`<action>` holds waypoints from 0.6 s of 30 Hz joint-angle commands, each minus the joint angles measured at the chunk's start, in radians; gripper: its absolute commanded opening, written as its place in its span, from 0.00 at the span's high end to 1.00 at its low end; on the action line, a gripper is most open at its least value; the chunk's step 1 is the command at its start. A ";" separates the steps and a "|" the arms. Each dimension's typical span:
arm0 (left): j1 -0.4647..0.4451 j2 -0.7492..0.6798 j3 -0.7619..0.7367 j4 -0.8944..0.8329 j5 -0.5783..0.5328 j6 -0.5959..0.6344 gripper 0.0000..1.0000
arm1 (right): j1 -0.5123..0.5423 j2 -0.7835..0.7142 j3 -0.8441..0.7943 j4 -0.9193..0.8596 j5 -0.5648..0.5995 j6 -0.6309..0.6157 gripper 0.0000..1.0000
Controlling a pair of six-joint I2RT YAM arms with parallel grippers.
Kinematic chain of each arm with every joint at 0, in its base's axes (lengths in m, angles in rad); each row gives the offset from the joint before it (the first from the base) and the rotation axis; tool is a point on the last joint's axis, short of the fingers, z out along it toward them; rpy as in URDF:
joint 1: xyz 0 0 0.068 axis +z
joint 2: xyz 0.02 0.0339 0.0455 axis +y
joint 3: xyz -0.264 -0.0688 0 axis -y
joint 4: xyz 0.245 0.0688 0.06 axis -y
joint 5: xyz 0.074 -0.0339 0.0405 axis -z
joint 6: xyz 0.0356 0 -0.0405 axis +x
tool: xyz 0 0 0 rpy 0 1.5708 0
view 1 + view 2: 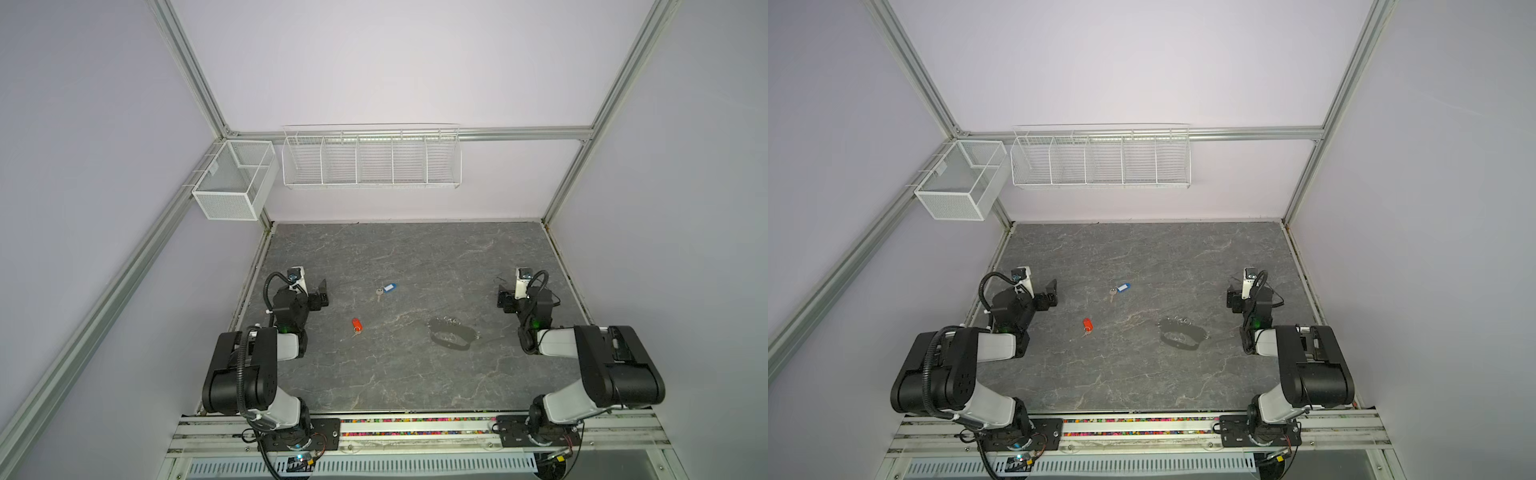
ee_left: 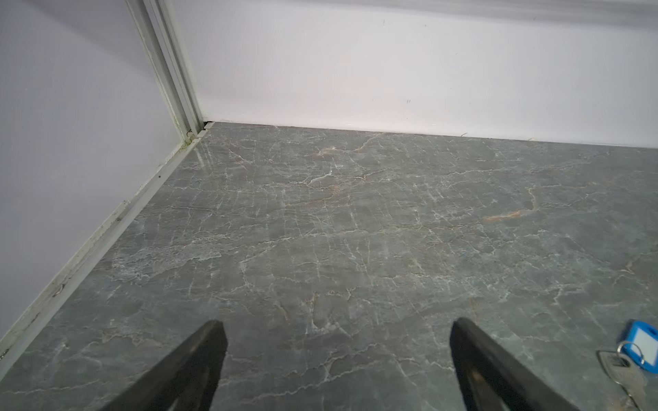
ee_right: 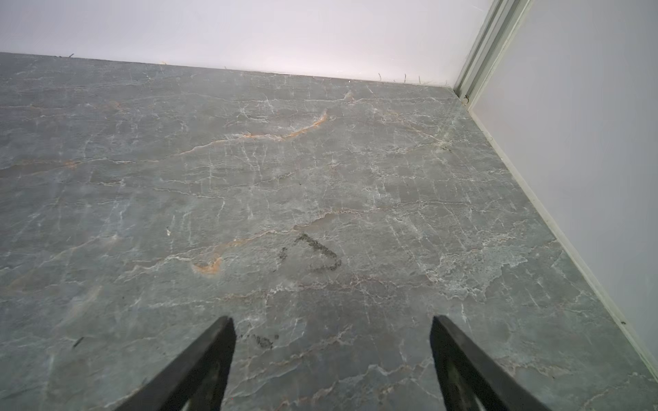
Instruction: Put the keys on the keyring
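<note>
Left end effector (image 2: 336,323) low, jaws spread wide — right end effector (image 3: 333,320) likewise

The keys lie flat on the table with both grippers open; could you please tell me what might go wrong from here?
1. The blue-tagged key and the orange-red-tagged key lie flat on the smooth table; a closing grip may push them aside rather than lift them.
2. The keyring lies loose, held by neither the left gripper nor the right gripper, so it may slide during threading.
3. Its silver rings are small; a key could easily miss.
</note>
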 commanded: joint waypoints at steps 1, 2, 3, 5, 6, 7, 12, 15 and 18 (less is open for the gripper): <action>-0.003 0.008 0.023 -0.002 -0.013 -0.004 0.01 | -0.001 -0.010 0.013 0.009 -0.014 0.019 0.12; -0.003 0.008 0.023 -0.002 -0.013 -0.003 0.01 | -0.001 -0.010 0.013 0.009 -0.014 0.019 0.12; -0.003 0.008 0.023 -0.002 -0.012 -0.003 0.01 | 0.000 -0.010 0.013 0.009 -0.014 0.019 0.11; -0.003 0.009 0.024 -0.003 -0.011 -0.002 0.01 | 0.000 -0.010 0.013 0.009 -0.014 0.019 0.11; -0.003 0.008 0.023 -0.003 -0.010 -0.002 0.01 | 0.000 -0.010 0.014 0.008 -0.014 0.019 0.12; -0.003 0.009 0.024 -0.003 -0.004 -0.001 0.01 | 0.000 -0.010 0.013 0.009 -0.014 0.019 0.12; -0.003 0.009 0.025 -0.008 -0.002 0.000 0.01 | -0.003 -0.010 0.013 0.009 -0.019 0.020 0.12; -0.003 0.009 0.026 -0.006 -0.003 0.000 0.01 | -0.003 -0.010 0.013 0.009 -0.022 0.022 0.12; -0.004 0.009 0.027 -0.007 -0.003 0.001 0.01 | -0.008 -0.009 0.014 0.009 -0.048 0.018 0.12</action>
